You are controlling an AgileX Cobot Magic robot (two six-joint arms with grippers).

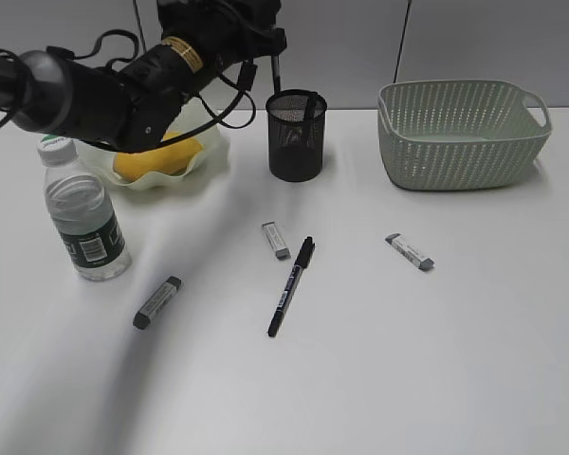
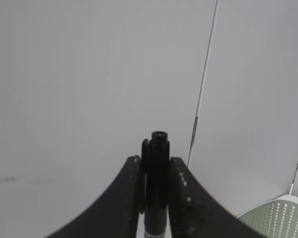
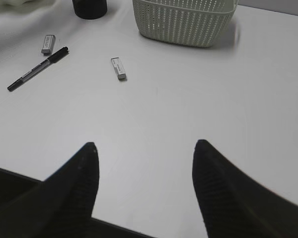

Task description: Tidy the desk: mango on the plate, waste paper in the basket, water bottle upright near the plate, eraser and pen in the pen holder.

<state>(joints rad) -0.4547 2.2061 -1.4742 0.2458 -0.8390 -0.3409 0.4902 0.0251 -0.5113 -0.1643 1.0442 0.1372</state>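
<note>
Your left pincer, clamped on a pen held upright, hangs just above the holder on the tabletop, its long axis pointing down at the mouth, while your right pincer waits open.

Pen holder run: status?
Left gripper shut on a pen, raised over the pen holder. Right gripper open, empty. Second pen and three erasers loose on desk. Nothing blocking.

An office-like workspace: plain white desk; grey partition panels behind; mesh pen holder.
</note>
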